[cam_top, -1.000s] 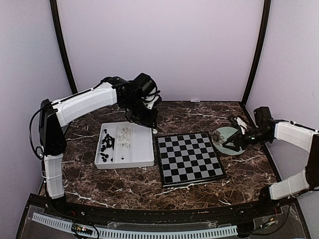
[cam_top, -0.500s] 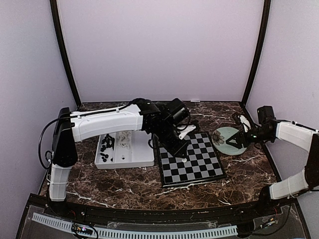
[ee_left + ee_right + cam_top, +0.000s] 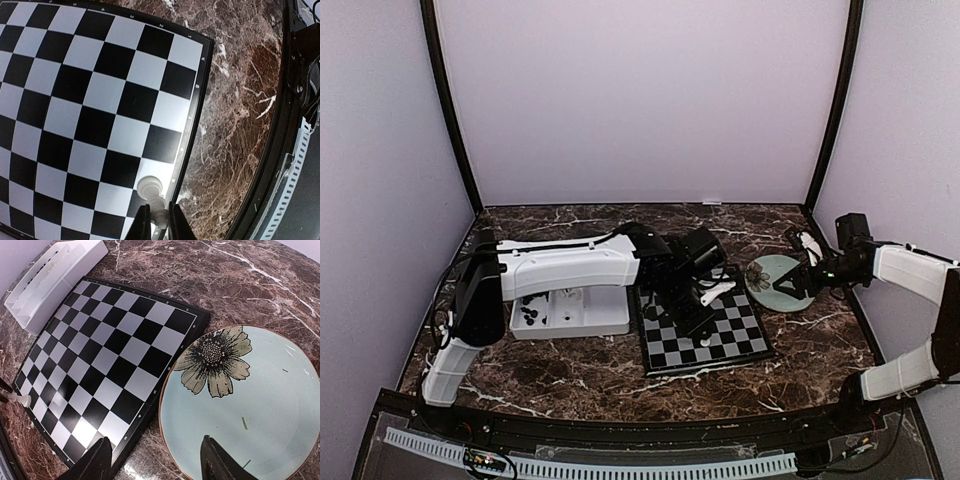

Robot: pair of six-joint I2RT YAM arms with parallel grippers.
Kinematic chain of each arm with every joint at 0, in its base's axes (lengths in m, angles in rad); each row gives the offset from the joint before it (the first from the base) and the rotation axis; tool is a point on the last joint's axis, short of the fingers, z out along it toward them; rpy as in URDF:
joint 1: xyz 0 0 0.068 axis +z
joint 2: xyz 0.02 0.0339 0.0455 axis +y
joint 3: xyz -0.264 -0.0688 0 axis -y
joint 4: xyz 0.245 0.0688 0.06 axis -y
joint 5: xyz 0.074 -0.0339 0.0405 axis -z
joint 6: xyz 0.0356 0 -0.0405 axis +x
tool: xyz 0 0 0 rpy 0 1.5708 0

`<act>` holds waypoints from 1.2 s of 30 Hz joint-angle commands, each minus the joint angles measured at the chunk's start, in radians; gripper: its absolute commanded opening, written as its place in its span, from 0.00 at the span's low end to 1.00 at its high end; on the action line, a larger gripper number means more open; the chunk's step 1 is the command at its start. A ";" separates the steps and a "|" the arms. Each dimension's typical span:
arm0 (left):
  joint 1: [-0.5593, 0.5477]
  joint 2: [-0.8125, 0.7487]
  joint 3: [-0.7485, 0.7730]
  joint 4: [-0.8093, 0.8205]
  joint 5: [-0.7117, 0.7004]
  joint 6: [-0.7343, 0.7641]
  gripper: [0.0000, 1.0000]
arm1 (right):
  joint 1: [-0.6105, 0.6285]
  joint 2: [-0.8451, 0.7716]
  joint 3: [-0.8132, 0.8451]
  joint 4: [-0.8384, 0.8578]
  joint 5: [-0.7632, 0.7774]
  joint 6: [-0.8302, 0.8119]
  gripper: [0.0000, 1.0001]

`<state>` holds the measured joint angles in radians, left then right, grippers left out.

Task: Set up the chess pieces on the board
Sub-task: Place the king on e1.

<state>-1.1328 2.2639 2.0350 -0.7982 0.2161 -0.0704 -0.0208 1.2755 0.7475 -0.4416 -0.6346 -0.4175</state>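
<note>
The chess pieces at the board number one: a small glossy white pawn (image 3: pixel 150 189), clamped between the left gripper's (image 3: pixel 156 221) two dark fingers over an edge square of the flat black-and-silver checked board (image 3: pixel 75 100) (we see this grip best from the left wrist). The top view adds several black figures (image 3: pixel 529 313) in one white rectangular tray (image 3: pixel 602 318). The right gripper (image 3: pixel 155 460) hangs spread wide over the rim of one pale green flowered plate (image 3: pixel 270 405).

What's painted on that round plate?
Plate: pale green, one cream flower; right wrist view.
</note>
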 commanded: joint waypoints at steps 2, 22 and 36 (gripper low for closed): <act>-0.016 0.053 0.103 0.003 -0.017 0.014 0.06 | -0.002 0.011 -0.007 0.018 -0.007 -0.012 0.62; -0.025 0.160 0.247 -0.080 0.032 0.007 0.06 | -0.002 0.028 -0.002 0.010 -0.012 -0.023 0.62; -0.027 0.173 0.252 -0.101 0.054 0.008 0.07 | -0.002 0.025 -0.002 0.006 -0.013 -0.025 0.62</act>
<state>-1.1522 2.4367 2.2623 -0.8730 0.2512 -0.0704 -0.0208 1.2999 0.7475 -0.4423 -0.6353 -0.4347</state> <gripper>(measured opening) 0.101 0.623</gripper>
